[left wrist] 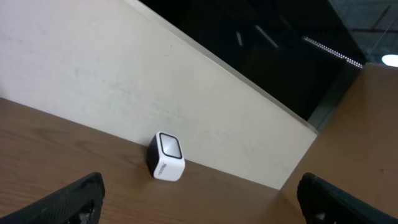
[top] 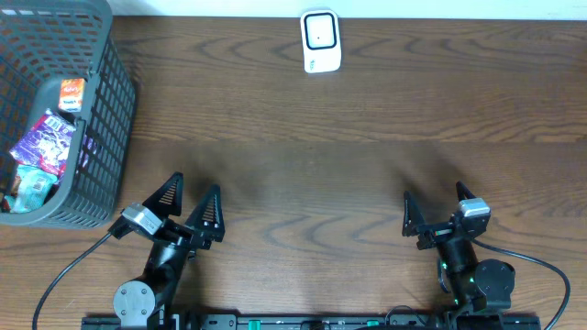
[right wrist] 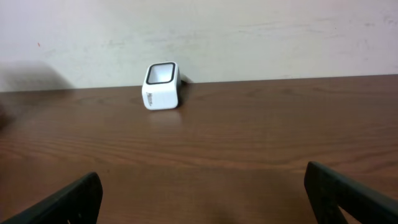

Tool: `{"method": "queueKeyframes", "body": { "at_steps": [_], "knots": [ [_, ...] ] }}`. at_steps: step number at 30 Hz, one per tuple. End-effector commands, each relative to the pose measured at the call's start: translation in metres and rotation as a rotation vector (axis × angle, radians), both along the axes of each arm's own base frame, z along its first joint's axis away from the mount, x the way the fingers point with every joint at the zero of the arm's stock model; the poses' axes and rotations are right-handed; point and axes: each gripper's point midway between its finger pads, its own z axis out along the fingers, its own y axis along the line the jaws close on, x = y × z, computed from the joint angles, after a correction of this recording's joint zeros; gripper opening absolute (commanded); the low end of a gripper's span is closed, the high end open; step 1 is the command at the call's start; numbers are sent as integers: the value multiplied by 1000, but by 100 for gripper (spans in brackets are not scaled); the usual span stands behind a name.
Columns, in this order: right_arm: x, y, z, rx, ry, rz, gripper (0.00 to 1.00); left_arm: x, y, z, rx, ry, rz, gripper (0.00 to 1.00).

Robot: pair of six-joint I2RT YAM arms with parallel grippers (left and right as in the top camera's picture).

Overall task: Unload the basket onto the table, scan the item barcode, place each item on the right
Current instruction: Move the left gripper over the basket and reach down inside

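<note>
A small white barcode scanner (top: 321, 41) with a dark window stands at the far edge of the wooden table, also in the left wrist view (left wrist: 166, 157) and the right wrist view (right wrist: 161, 86). Packaged items (top: 44, 147) lie inside a grey basket (top: 108, 137) at the far left. My left gripper (top: 193, 203) rests near the front left, open and empty, right of the basket. My right gripper (top: 436, 206) sits at the front right, open with nothing between its fingers. Both are well short of the scanner.
A pale wall (right wrist: 249, 37) runs behind the table's far edge. Cables (top: 64, 275) curve from both grippers outward to the front edge. Bare wood (top: 312, 174) lies between the grippers and the scanner.
</note>
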Motion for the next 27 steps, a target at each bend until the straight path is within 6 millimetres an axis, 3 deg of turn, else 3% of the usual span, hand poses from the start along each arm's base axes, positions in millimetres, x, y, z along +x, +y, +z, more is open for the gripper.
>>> {"method": "queueKeyframes", "body": {
  "at_steps": [1,10,18,21,24,27],
  "knots": [
    [0,-2,-1,-13,-3,-8,99,-11,-3,34,9,-79,-15,98],
    [0,-2,-1,-13,-3,-8,99,-10,-3,82,169,-154,37,98],
    [0,-2,-1,-13,-3,-8,99,19,-2,128,266,-58,51,98],
    [0,-2,-1,-13,-3,-8,99,33,0,128,321,85,52,98],
    [0,-2,-1,-13,-3,-8,99,48,29,110,343,380,180,98],
    [0,-2,-1,-13,-3,-8,99,51,36,105,534,535,175,98]
  ]
}}
